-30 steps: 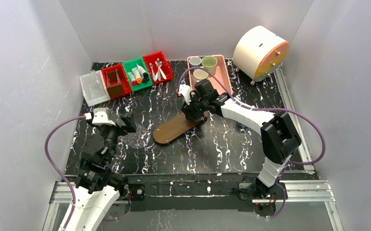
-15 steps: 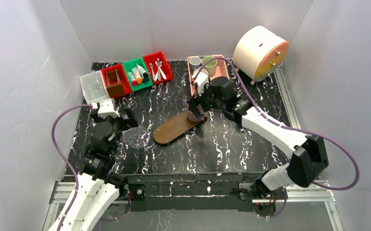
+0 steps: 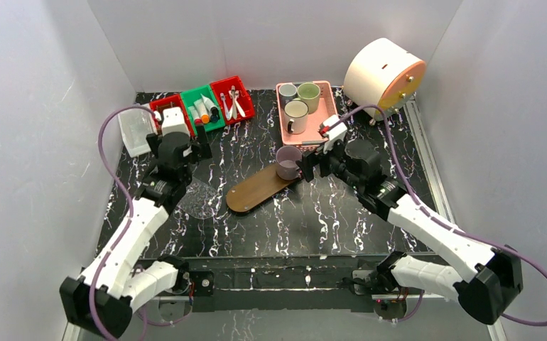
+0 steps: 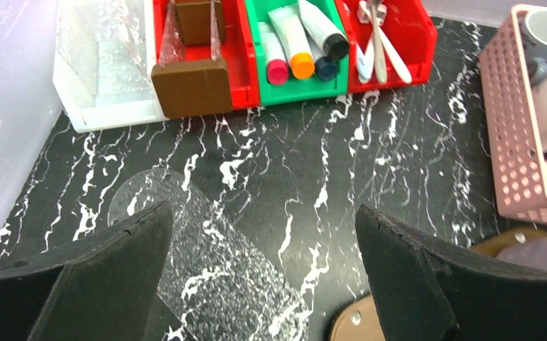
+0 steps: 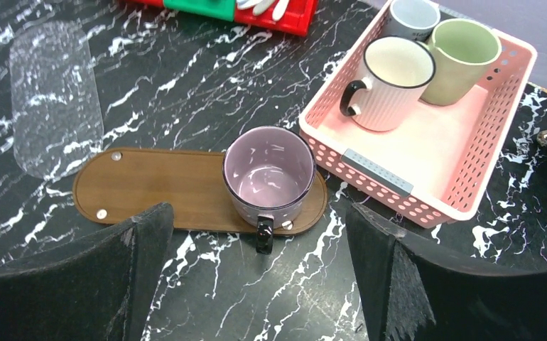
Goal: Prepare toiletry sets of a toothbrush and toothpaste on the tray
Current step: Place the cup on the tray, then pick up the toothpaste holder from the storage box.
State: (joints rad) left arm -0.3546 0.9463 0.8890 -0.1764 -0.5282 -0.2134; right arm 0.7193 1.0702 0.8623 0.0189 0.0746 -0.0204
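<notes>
I see the flat dark-brown wooden tray with rounded ends (image 5: 157, 186) lying mid-table, with a lilac ceramic mug (image 5: 269, 174) upright on its right end, just in front of the pink slatted plastic basket (image 5: 378, 175). My right gripper (image 3: 310, 165) hangs just right of the mug, jaws spread wide, gripping nothing. Far left, white coloured-cap tubes (image 4: 302, 39) lie in a green plastic bin (image 4: 306, 89), and white toothbrushes (image 4: 378, 44) in the red bin beside it. My left gripper (image 4: 262, 213) hovers near them, jaws wide, empty.
</notes>
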